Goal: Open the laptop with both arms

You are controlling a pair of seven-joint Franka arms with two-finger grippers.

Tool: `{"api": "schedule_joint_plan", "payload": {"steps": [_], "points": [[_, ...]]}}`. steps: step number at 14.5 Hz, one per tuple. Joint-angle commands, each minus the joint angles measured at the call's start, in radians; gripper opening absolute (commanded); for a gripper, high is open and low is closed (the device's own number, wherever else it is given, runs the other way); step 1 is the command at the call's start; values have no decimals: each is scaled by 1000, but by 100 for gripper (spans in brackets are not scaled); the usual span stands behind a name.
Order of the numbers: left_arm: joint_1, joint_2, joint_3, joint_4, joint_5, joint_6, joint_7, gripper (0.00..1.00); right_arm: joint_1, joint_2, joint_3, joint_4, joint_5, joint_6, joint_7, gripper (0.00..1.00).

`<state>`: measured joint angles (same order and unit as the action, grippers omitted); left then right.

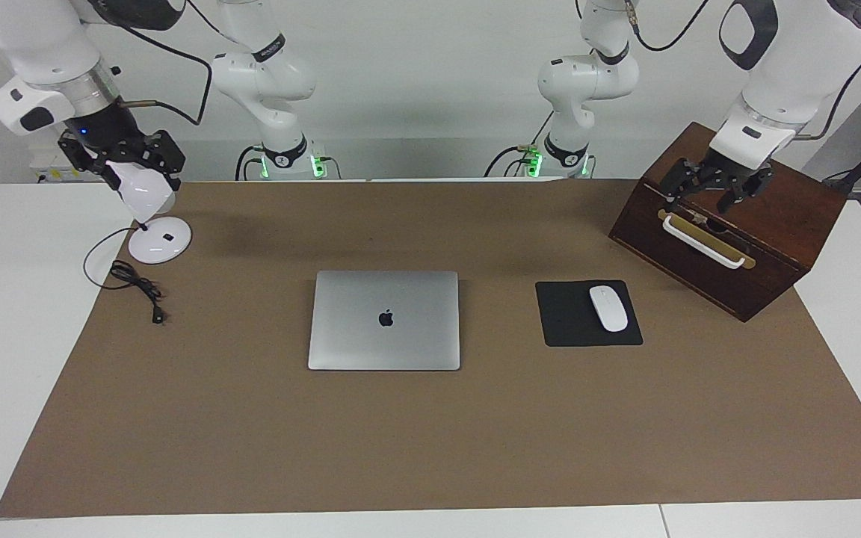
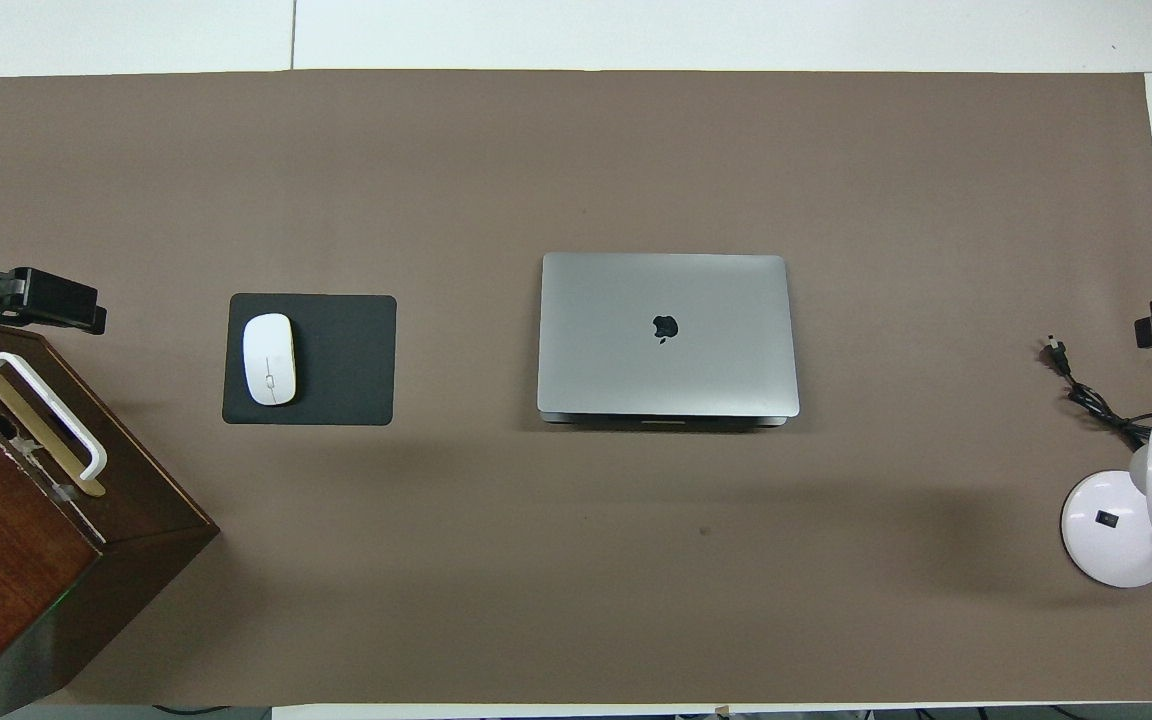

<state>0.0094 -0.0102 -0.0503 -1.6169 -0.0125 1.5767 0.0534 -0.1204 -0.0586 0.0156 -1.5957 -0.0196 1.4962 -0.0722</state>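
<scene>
The bench [image 1: 64, 359] carries the laptop [image 1: 384, 320], closed, mid-mat. No step has begun. The left gripper [image 1: 716, 193] hangs over the wooden box [image 1: 789, 224], fingers spread; the right gripper [image 1: 122, 161] over the lamp [image 1: 148, 196], fingers also spread.

Left arm [image 1: 797, 67]: raised at its own end of the bench, wrist angled downward. Left hand [image 1: 708, 200]: suspended in the air, fingers spread apart, holding nothing. Right arm [image 1: 42, 60]: raised at its end of the bench, wrist angled downward. Right hand [image 1: 128, 161]: suspended in the air; fingers spread apart. Neither hand contacts anything.
</scene>
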Motion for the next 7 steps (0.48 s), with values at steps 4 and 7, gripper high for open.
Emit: {"api": "schedule_joint_plan", "payload": {"steps": [4,7], "points": [[9,-1,-5,-3,16,13,-7,100,-10,-18,4,3,-10,-10,-31,100],[7,-1,-5,-3,16,13,-7,100,-27,-33,1,0,-5,-5,-63,100]]}}
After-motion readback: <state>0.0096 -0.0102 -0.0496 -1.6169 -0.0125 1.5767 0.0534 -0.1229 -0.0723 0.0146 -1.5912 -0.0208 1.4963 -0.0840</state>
